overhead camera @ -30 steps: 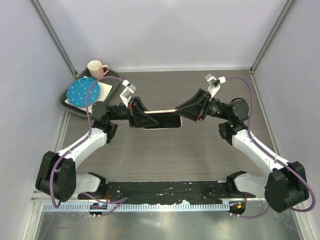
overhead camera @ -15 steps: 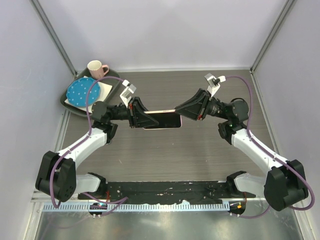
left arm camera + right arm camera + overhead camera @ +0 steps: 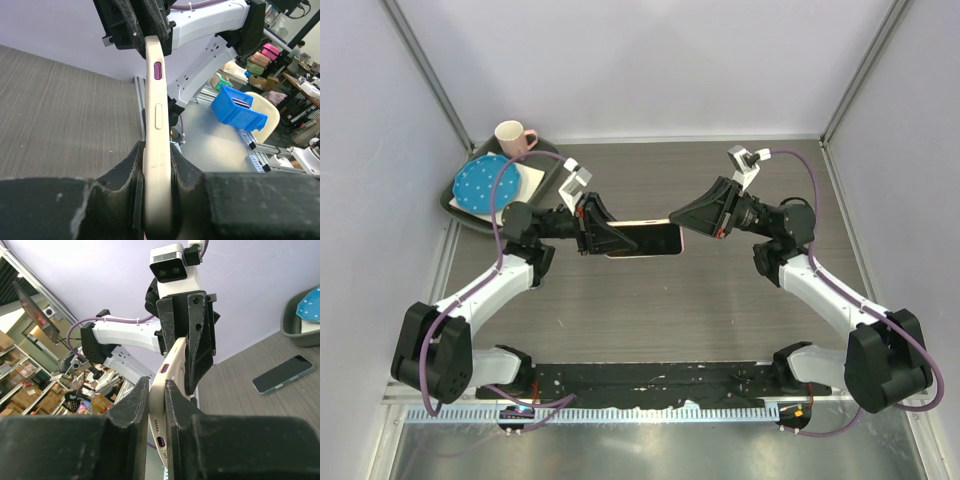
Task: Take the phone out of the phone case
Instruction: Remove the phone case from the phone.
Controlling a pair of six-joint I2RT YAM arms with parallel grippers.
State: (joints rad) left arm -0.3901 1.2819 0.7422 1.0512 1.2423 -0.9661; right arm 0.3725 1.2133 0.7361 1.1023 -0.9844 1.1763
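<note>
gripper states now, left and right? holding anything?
Left gripper: closed on one end of the phone case.
Right gripper: closed on the other end of it.

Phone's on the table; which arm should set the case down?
Left, narrowly: left gripper and right gripper both clamp the case; left jaws seem to seat it deeper.

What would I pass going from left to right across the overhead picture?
Blue dotted plate → left gripper → phone case, held on edge between the two grippers → right gripper.
</note>
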